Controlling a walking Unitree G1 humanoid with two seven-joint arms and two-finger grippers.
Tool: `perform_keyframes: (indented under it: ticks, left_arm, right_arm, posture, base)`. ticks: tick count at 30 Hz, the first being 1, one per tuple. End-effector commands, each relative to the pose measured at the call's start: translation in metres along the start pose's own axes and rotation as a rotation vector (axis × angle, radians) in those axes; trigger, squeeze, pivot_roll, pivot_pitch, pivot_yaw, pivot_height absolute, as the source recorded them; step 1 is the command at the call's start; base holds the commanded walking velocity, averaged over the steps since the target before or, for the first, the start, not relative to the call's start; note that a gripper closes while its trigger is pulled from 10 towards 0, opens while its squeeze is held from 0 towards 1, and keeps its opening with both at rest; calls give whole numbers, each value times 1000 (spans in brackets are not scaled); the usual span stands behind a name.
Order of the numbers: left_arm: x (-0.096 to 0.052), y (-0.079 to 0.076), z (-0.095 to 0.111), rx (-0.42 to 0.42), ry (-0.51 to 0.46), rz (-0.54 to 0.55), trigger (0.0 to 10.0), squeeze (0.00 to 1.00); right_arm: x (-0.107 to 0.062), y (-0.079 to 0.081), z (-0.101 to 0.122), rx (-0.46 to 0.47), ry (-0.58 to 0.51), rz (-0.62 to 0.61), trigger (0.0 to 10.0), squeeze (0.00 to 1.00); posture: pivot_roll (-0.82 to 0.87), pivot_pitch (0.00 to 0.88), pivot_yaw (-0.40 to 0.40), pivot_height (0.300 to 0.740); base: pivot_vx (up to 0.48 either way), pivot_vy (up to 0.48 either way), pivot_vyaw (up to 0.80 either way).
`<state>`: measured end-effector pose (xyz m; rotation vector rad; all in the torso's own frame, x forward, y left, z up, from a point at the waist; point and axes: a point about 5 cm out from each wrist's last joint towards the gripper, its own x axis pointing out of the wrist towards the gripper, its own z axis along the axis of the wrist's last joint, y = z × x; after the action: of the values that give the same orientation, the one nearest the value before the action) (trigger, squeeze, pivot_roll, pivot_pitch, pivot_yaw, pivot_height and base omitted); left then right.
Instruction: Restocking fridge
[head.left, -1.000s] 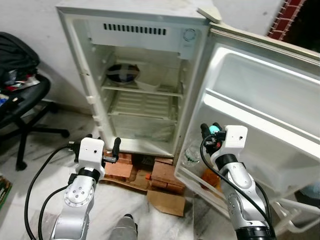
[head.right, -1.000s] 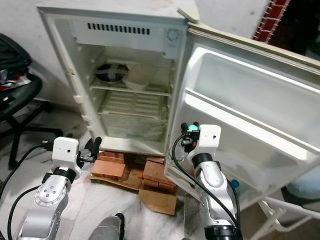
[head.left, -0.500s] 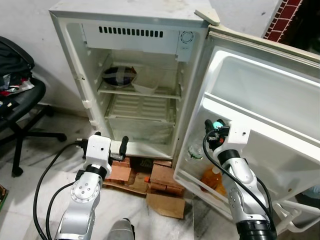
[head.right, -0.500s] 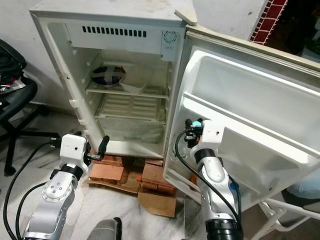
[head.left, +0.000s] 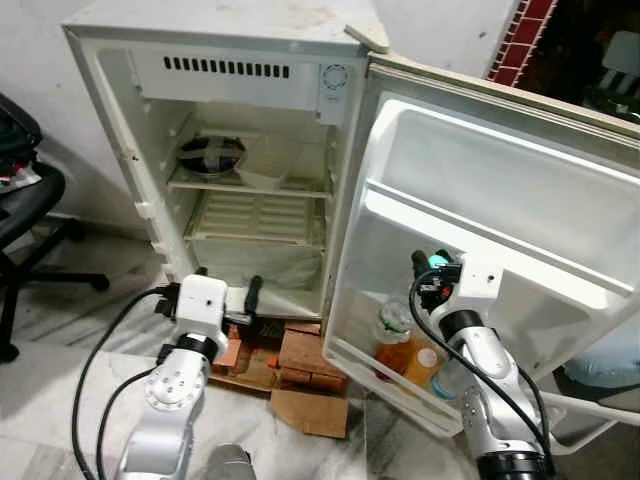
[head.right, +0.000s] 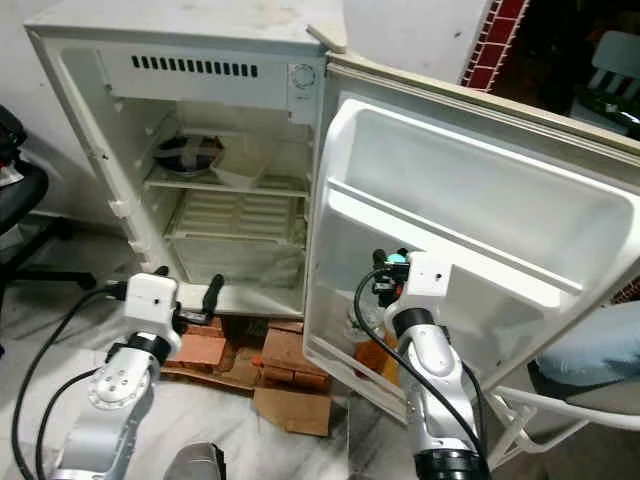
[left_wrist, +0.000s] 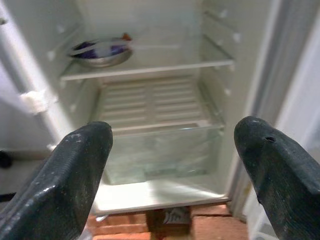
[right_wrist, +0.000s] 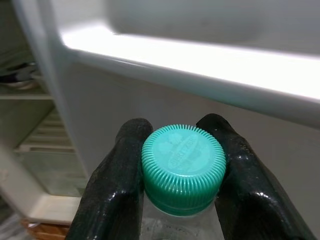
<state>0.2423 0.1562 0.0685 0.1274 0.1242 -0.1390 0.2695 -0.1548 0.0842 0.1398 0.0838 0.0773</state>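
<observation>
The white fridge (head.left: 230, 70) stands open, its door (head.left: 500, 180) swung out to the right. My right gripper (head.left: 431, 263) is shut on a clear bottle by its teal cap (right_wrist: 183, 167), held in front of the door's inner side just above the bottom door shelf (head.left: 385, 372). An orange-filled bottle (head.left: 403, 352) and a clear bottle (head.left: 392, 320) stand in that shelf. My left gripper (left_wrist: 172, 145) is open with nothing in it, low in front of the fridge compartment. A dark bowl (head.left: 210, 156) sits on the upper shelf.
Red bricks (head.left: 300, 350) prop the fridge, with a piece of cardboard (head.left: 305, 410) on the floor before them. A black office chair (head.left: 20, 215) stands at the left. Blue cloth (head.left: 610, 360) and a white frame (head.left: 585, 425) lie at the right, behind the door.
The view has shifted right, so fridge and chair sit further left. My right gripper with the bottle now stands over the door's bottom shelf. The left gripper is slightly nearer the fridge.
</observation>
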Motion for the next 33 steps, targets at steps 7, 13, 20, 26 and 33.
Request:
perform_keyframes:
  ticks: [7, 13, 20, 26, 33]
  left_arm:
    - [-2, 3, -2, 13, 15, 16, 10000, 0]
    - [-10, 6, -6, 5, 50, -4, 10000, 0]
    - [-20, 6, -13, 4, 84, -32, 10000, 0]
    - [-17, 6, -11, 10, 83, -38, 10000, 0]
    - [-14, 12, -3, 36, 68, 30, 10000, 0]
  right_arm:
    - [0, 11, 10, 43, -37, 81, 10000, 0]
    - [-8, 15, -2, 40, 22, 94, 10000, 0]
    - [-25, 13, -17, 49, 98, 136, 10000, 0]
    - [-22, 14, -15, 62, 85, 136, 10000, 0]
    - [-19, 15, -11, 72, 63, 129, 10000, 0]
  posture:
    - [62, 25, -64, 740]
    - [70, 42, -59, 740]
    - [70, 46, -48, 740]
    - [69, 48, -44, 711]
    - [75, 51, -43, 687]
  base:
    - [0, 0, 0]
    - [0, 0, 0]
    - [0, 0, 0]
    - [0, 0, 0]
    - [0, 0, 0]
